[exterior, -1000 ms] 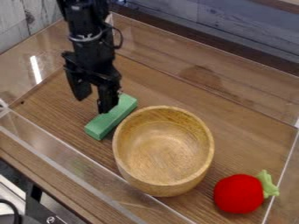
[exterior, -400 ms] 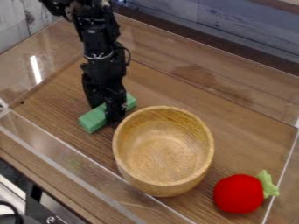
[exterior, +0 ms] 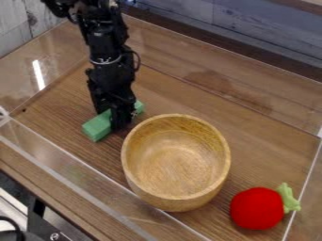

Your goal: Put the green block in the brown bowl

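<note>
Surface point(exterior: 251, 113): a wooden tabletop with dark grain, filling most of the view. A clear plastic wall rises along its left and near edges.
Robot arm point(exterior: 104, 38): black, reaching down from the top left of the view. Its wrist points straight down at the surface.
Brown bowl point(exterior: 178, 161): a large, round, light-brown wooden bowl with a thick rim and visible grain. It sits upright a little near of centre and nothing is inside it. It is the largest loose object in view.
Red round toy point(exterior: 259, 207): a red ball-like toy with a small green leaf on its right side. It lies at the near right, just right of the bowl and apart from its rim.
Tool point(exterior: 116, 117): the black grasping part at the end of the arm, lowered right down to the surface just beyond the bowl's far-left rim. Its fingers are drawn together and clamped on the green block.
Green block point(exterior: 101, 125): a small, flat, light-green bar lying on the surface, left of the bowl and just outside its rim. It has not been lifted. Its near-left end sticks out from under the tool, and its far-right end shows past the fingers, which hide only the middle.
</note>
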